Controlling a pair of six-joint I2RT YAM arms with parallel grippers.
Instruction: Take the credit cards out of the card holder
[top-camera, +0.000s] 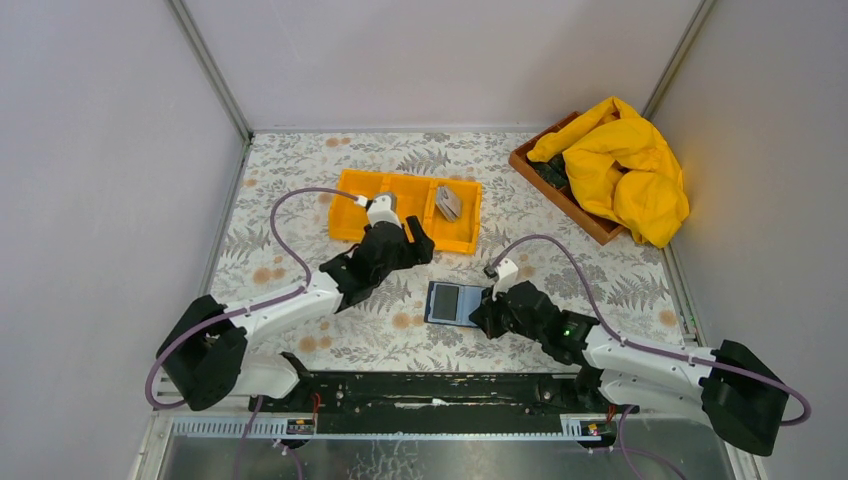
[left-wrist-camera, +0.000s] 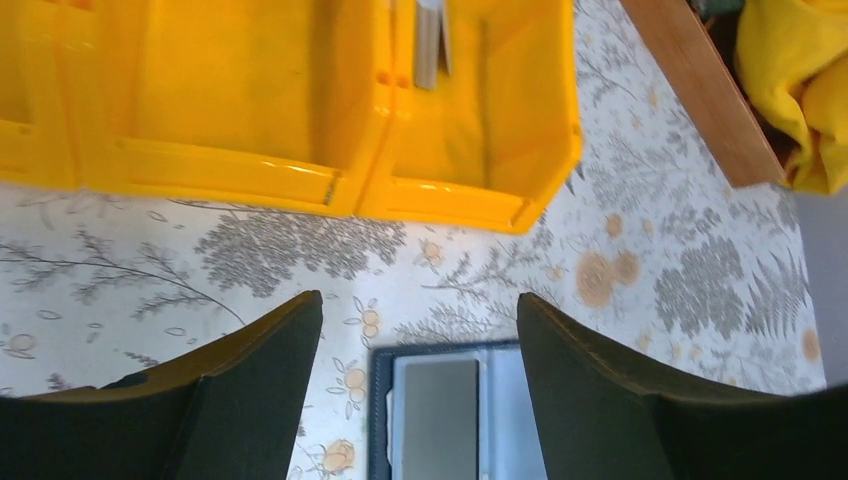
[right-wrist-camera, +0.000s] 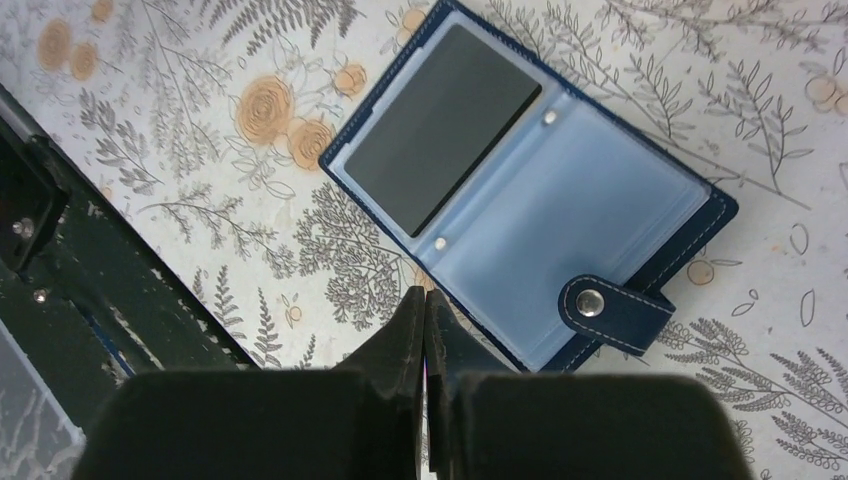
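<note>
The right gripper (right-wrist-camera: 425, 300) sits closest, its fingers pressed together at the near edge of the open card holder (right-wrist-camera: 610, 190), probably to pin it flat (whether it actually pinches the cover cannot be told). One dark card (right-wrist-camera: 443, 127) sits in a clear sleeve. The other sleeve looks empty. The left gripper (left-wrist-camera: 420, 300) hangs open above the holder's far edge, likely ready to pull. Grey cards (top-camera: 449, 202) lie in the right compartment of the orange tray (left-wrist-camera: 230, 175), cut off in the left wrist view.

Dark blue card holder (right-wrist-camera: 600, 230) lies open flat, one dark card (right-wrist-camera: 443, 128) sleeved inside; grey cards (top-camera: 449, 203) rest in the tray (top-camera: 352, 205).
</note>
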